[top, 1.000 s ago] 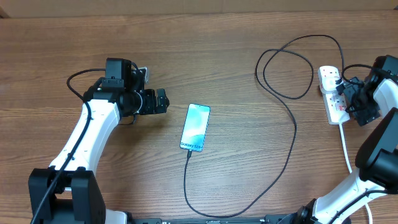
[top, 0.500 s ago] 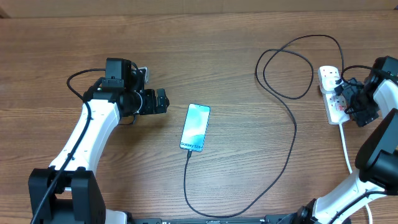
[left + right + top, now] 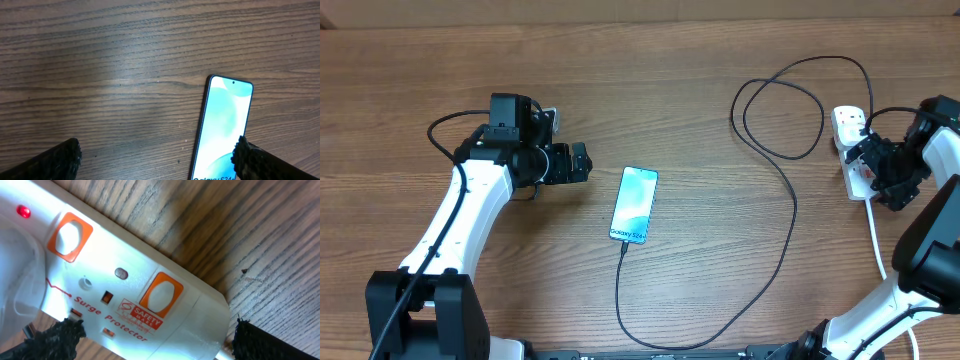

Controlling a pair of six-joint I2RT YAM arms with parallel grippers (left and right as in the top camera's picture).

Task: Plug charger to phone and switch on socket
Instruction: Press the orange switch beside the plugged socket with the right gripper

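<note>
The phone (image 3: 634,204) lies face up mid-table with its light blue screen lit; in the left wrist view the phone (image 3: 222,125) sits by the right finger. The black charger cable (image 3: 790,210) meets the phone's near end, loops across the table and runs to the white socket (image 3: 847,122) at the right. My left gripper (image 3: 582,162) is open, just left of the phone. My right gripper (image 3: 868,162) hangs open over the socket. In the right wrist view the socket (image 3: 125,280) shows orange switches (image 3: 160,292) and a lit red lamp (image 3: 22,211), and my right gripper (image 3: 157,345) straddles its end.
The socket's white cord (image 3: 876,235) trails toward the table's front right. A wide loop of the charger cable (image 3: 775,95) lies at the back, left of the socket. Both arm bases stand at the front edge.
My right gripper has shifted a little to the left over the socket. The left arm, phone and cable have not moved.
</note>
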